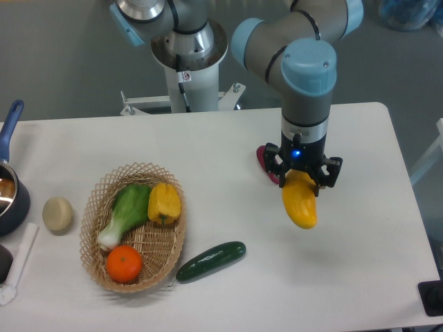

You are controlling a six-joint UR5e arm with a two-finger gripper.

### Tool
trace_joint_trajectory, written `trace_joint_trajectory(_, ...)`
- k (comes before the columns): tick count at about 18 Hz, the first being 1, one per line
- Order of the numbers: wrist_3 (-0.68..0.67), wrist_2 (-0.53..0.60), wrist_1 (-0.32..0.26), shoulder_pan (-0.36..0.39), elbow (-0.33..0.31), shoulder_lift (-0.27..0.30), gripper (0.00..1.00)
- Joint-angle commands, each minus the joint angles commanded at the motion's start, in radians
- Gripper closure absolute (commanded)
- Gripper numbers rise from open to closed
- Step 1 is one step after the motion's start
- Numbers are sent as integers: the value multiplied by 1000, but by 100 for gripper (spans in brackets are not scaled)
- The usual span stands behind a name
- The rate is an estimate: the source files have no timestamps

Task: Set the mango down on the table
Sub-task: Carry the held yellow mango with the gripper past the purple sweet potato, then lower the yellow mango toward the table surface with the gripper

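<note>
The mango (300, 203) is a smooth yellow-orange fruit. It hangs from my gripper (302, 176), which is shut on its upper end. The mango's lower tip points down toward the white table (228, 152) at the right of centre; it does not touch the surface. The gripper's fingers are only partly hidden behind the fruit.
A wicker basket (97, 207) at the left holds a yellow bell pepper (164, 203), a green leafy vegetable (127, 211) and an orange (124, 263). A cucumber (210, 261) lies beside it. A reddish-purple item (266, 162) lies behind the gripper. A pot (10, 194) and a beige round thing (57, 214) sit at the far left.
</note>
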Motion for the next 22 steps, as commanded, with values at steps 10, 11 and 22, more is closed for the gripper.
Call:
trace_joint_trajectory(10, 270, 3, 0, 124, -51, -63, 57)
trace_joint_trajectory(11, 304, 9, 0, 138, -55, -67, 57)
trace_joint_trajectory(22, 315, 32, -2, 232, -89, -84, 55)
